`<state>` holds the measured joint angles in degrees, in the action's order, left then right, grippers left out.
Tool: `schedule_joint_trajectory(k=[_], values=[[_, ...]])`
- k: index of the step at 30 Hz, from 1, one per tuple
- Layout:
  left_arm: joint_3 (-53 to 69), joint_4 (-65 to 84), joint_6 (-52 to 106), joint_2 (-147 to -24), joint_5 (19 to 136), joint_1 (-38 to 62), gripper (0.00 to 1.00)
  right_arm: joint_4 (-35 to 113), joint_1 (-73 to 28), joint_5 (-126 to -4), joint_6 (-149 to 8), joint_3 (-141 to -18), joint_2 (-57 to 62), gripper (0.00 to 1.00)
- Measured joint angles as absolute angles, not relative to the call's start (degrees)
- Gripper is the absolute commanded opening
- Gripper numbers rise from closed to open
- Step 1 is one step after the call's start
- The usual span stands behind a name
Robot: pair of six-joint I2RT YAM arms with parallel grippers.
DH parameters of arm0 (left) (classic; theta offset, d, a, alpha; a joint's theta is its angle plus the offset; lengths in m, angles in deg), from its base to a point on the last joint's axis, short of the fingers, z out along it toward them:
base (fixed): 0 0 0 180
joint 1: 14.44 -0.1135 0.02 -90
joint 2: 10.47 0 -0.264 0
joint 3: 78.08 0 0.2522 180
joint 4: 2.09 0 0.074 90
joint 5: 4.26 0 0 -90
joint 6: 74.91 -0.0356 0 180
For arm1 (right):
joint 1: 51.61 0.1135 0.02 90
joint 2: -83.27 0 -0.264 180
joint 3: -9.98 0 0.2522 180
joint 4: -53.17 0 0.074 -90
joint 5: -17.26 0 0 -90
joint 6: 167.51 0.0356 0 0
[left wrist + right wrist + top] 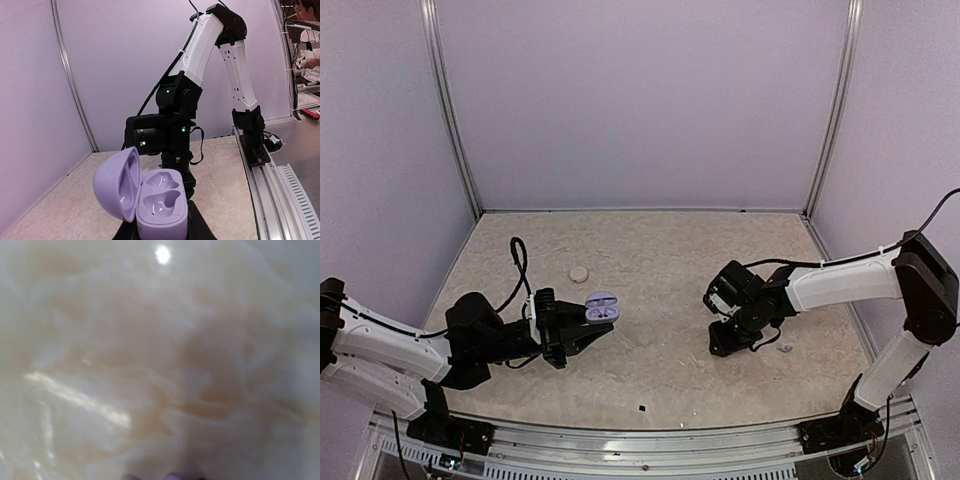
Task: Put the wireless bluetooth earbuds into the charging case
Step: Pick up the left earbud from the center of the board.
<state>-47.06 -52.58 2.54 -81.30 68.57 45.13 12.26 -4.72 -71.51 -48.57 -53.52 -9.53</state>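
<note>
The left gripper (pixel 592 322) is clamping the charging case (pixel 161 207) between closed fingers and holding it above the tabletop (pixel 660 260), toward the left edge. The lid (pixel 117 185) is standing open and both wells (pixel 162 192) are showing empty, so no earbud is seated yet.

The right gripper (pixel 728 340) is pointing down at the tabletop toward the right edge. Its wrist view is showing only blurred surface, with a lilac trace (pixel 175 475) at the bottom border; whether the fingers are open, closed or gripping anything cannot be told. One small pale earbud (pixel 784 348) is lying on the tabletop just beside this gripper, on its right-edge side.

Step in hand, as judged: pickup of an earbud – the case is already being presented.

The next move calls for a secure pinch on the tiny body, a lift clear of the surface, then transport to the open case with the stem aligned to a well.
</note>
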Motion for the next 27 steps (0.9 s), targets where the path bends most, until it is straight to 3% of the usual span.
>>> schedule_joint_trajectory(k=[27], values=[[-47.3, -52.3, 1.8, -80.2, 68.6, 45.1, 0.04, 7.2, 4.3, -67.0, -60.8, -62.3, -16.8, 0.09]])
